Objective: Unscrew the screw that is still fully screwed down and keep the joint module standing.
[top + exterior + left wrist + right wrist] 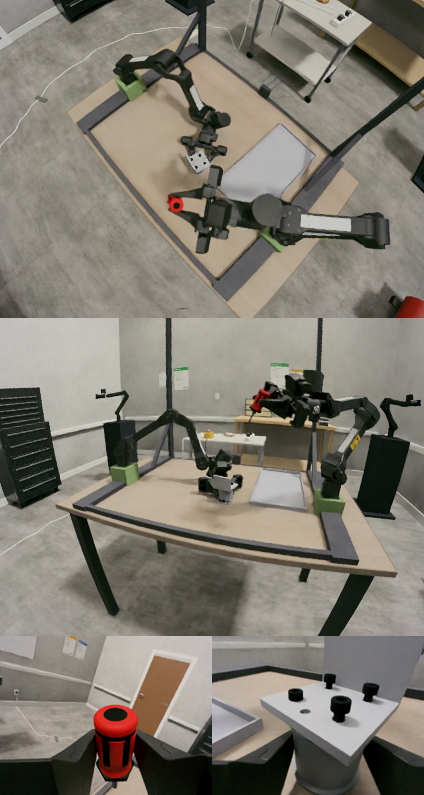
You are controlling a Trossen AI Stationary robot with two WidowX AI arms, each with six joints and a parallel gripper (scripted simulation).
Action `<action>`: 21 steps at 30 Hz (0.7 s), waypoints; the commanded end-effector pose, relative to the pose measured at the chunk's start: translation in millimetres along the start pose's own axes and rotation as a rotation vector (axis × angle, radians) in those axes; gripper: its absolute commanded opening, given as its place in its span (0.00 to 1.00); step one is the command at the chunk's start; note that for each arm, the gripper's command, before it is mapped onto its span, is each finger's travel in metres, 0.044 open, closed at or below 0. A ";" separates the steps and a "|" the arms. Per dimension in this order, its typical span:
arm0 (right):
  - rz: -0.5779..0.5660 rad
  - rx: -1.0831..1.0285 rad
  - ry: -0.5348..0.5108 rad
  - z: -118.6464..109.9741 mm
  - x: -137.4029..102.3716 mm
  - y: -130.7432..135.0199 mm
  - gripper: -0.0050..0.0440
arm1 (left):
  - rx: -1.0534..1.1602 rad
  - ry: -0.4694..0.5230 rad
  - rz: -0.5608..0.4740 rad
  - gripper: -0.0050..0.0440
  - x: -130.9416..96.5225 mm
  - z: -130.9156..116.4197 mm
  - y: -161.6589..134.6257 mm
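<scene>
The grey joint module (326,769) (226,498) stands upright on the table. The L-shaped bracket (319,729) (198,161) lies on its top. In the right wrist view the left screw (296,695) sits with its head down on the plate. The front screw (340,707), right screw (370,691) and back screw (329,680) stand raised, shanks showing. My right gripper (327,735) (200,154) is shut on the module, a finger on each side. My left gripper (114,733) (175,203) is shut on the red screwdriver (115,721) (257,400), high above the table, shaft slanting down.
A shallow grey tray (272,165) (278,488) (237,739) lies beside the module. A dark frame rail (150,205) (200,533) runs along the table edge. An empty hole (305,711) shows in the bracket near the low screw. Frame posts rise at the table's far side.
</scene>
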State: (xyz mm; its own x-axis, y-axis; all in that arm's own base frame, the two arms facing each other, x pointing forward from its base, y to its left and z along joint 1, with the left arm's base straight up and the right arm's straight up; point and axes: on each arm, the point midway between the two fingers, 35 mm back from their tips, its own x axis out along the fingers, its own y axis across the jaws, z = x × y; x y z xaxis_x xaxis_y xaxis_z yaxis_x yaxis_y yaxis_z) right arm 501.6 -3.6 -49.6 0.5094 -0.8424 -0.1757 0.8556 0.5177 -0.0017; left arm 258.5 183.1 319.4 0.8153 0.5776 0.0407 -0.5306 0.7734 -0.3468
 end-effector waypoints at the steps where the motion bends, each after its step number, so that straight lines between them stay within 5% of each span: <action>1: 0.003 0.036 -0.011 15.1 0.9 5.9 0.60 | 0.115 -0.022 -0.037 0.38 -3.3 6.8 -12.1; 21: 0.003 0.036 -0.011 15.1 0.9 5.9 0.60 | 0.543 -0.025 -0.116 0.38 -4.9 0.1 -37.5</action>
State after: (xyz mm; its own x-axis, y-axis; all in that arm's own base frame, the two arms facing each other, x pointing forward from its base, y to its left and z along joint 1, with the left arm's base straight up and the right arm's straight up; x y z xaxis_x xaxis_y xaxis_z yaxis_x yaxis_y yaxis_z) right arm 501.6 -3.6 -49.6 0.5094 -0.8424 -0.1757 0.8556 0.5177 -0.0017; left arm 273.6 159.6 319.6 0.8631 0.5033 0.0414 -0.5047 0.8572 0.1019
